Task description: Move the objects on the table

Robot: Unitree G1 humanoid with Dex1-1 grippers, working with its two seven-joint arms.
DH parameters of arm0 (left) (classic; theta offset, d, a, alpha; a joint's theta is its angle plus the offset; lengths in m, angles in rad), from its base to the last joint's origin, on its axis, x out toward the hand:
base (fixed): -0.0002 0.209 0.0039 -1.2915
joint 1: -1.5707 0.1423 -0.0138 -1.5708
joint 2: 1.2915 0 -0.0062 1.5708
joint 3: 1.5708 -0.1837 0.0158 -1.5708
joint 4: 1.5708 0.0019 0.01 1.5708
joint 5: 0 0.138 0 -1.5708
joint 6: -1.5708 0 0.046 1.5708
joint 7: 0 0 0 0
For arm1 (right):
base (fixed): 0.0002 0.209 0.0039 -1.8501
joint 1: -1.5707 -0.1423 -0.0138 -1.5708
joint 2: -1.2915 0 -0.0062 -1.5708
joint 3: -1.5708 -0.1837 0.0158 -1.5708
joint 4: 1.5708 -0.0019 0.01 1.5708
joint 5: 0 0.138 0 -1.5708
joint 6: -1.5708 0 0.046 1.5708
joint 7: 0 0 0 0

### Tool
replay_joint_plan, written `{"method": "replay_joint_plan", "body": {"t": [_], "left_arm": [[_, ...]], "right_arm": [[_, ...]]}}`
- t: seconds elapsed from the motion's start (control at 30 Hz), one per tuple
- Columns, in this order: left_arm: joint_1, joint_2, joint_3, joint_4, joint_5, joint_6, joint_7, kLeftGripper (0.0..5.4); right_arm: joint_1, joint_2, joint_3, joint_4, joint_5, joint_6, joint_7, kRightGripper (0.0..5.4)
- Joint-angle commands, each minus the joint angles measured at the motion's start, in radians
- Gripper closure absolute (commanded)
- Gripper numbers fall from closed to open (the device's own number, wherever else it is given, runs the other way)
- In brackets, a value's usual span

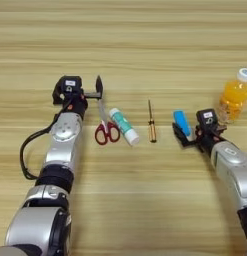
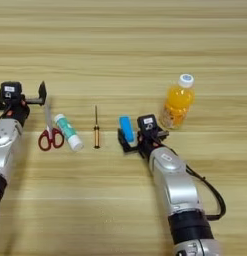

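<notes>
My right gripper point(image 2: 127, 139) is open around the flat blue block point(image 2: 126, 128), which lies between its fingers on the table point(image 1: 145, 45). The orange-juice bottle point(image 2: 177, 103) stands upright to the right of that gripper, apart from it. Left of the block lie the thin screwdriver point(image 1: 151, 123), the white-and-teal glue stick point(image 1: 123, 126) and the red-handled scissors point(image 1: 106, 131), in a row. The scissors' blades point away from me. My left gripper point(image 1: 97, 91) is at their blade tips.
A black cable point(image 1: 26, 152) loops beside my left forearm, and another hangs by the right arm point(image 2: 215, 197). Bare wooden planks stretch across the far half of the table and along the near edge.
</notes>
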Motion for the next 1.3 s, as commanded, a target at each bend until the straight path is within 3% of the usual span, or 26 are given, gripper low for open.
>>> {"method": "replay_joint_plan", "body": {"t": [0.03, 0.9, 1.1, 1.3], "left_arm": [[-0.017, 0.004, 0.005, 0.014, -0.005, 0.000, -0.005, 0.00], [-0.017, 0.001, 0.016, 0.012, 0.000, -0.004, 0.001, 0.00], [-0.015, 0.000, 0.015, 0.011, 0.001, -0.004, 0.002, 0.00], [-0.009, -0.003, 0.013, 0.002, 0.002, -0.003, 0.004, 0.00]], "right_arm": [[0.046, 0.014, 0.008, 0.078, 0.011, 0.047, 0.014, 0.98], [0.065, 0.004, 0.032, 0.043, -0.004, -0.021, 0.033, 3.90], [0.083, 0.002, 0.040, -0.014, 0.001, -0.065, 0.044, 3.99], [0.127, -0.005, 0.060, -0.180, 0.001, -0.101, 0.056, 3.99]]}}
